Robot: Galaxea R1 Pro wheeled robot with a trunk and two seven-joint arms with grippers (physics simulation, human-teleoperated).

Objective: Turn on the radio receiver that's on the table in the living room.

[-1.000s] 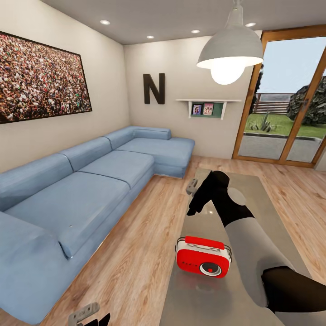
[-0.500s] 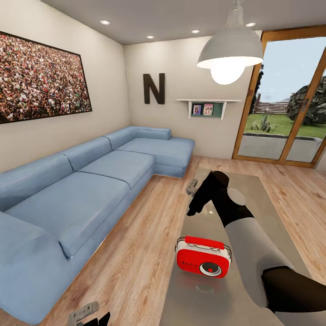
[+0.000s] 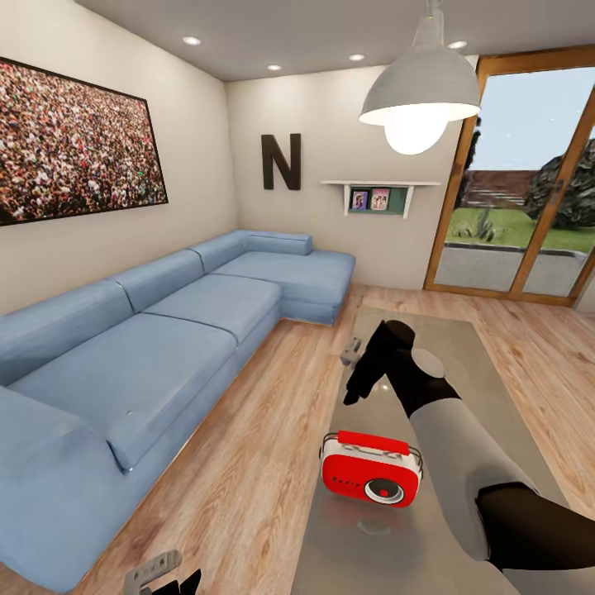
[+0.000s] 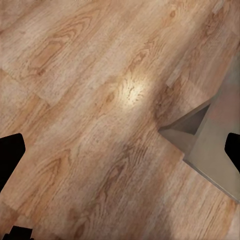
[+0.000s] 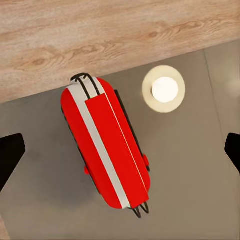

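Radio receiver [image 3: 371, 478]: stands upright on the table [image 3: 496, 388], lower centre of the head view, near the table's left edge, dial facing the camera. From the right wrist view it is seen from above [image 5: 106, 145], handle uppermost, lying on a diagonal at frame centre.

Risk 1: a press on the top or handle may tip or slide the radio, since it is light-looking and close to the table edge; judged, not observed.

Risk 2: the dial sits on the front face, while the right gripper [image 3: 354, 347] looks straight down. An approach from above may miss the control entirely.

Risk 3: the glossy top reflects the pendant lamp [image 5: 163, 89] beside the radio; this could mislead depth judgement.

Right arm pose: forearm runs from lower right of the head view up to centre, wrist bent, gripper raised above the table beyond the radio, apart from it.

Right gripper state: fingers spread wide, dark tips at both side edges of the wrist view, nothing between them.

Left gripper [image 3: 154, 570]: low at bottom left of the head view, over wood floor [image 4: 90, 100]; fingers wide apart, empty.
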